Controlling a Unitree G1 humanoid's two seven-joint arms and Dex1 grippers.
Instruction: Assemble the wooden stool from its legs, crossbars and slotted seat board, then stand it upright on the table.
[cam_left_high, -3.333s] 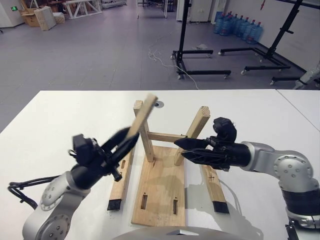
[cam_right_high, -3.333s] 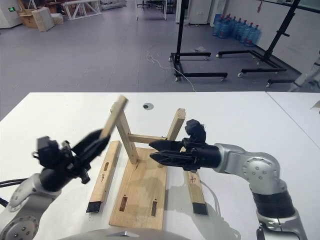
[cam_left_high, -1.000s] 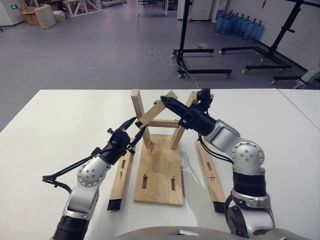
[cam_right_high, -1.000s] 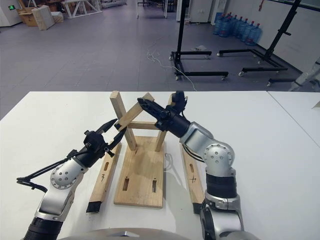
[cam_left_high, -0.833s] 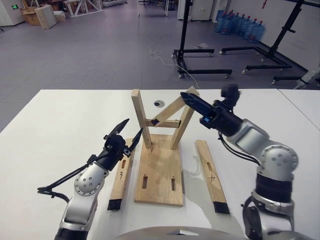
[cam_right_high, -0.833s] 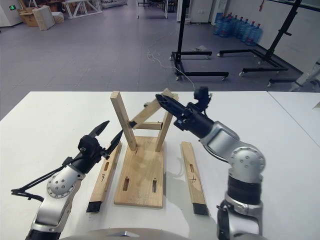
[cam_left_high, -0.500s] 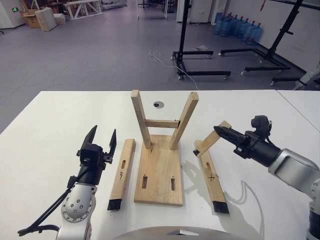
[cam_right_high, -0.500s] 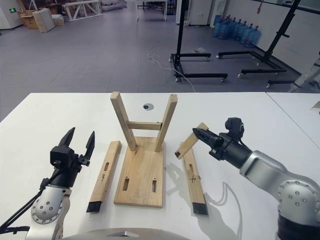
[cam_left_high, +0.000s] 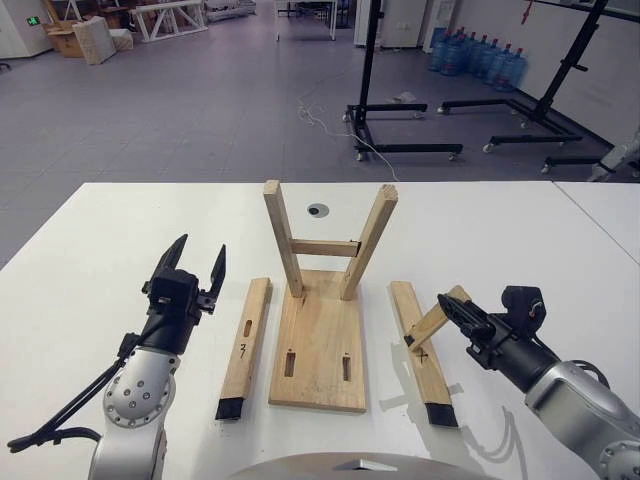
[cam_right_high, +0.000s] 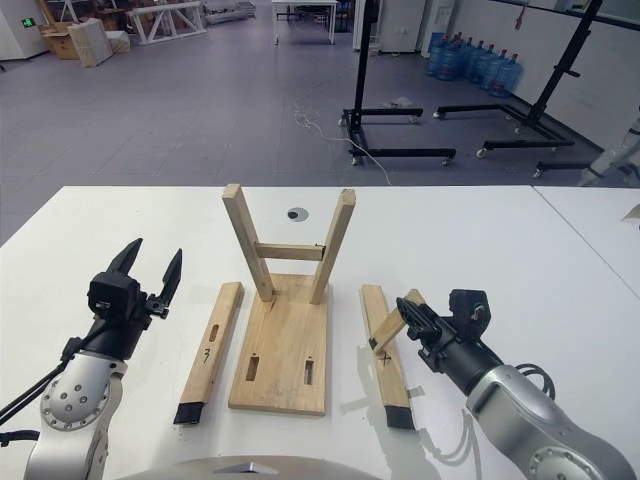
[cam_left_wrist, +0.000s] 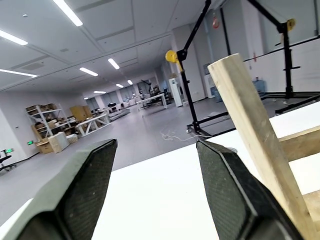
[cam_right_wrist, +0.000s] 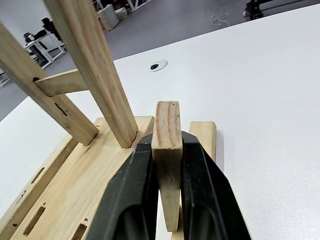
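Over the right-hand loose wooden leg (cam_left_high: 434, 388), the right gripper (cam_right_wrist: 166, 150) is clamped on a short tilted wooden crossbar (cam_left_high: 432, 322) — its low end could knock that leg askew, or the bar could twist free. Left gripper (cam_left_high: 200, 250) hovers, fingers apart. Count: 1 pale slotted seat board (cam_left_high: 322, 350) flat on the white table (cam_left_high: 90, 250), 4 legs (cam_left_high: 282, 235) (2 upright, 2 loose) and 2 crossbars (cam_left_high: 325, 247) — 1 fitted.
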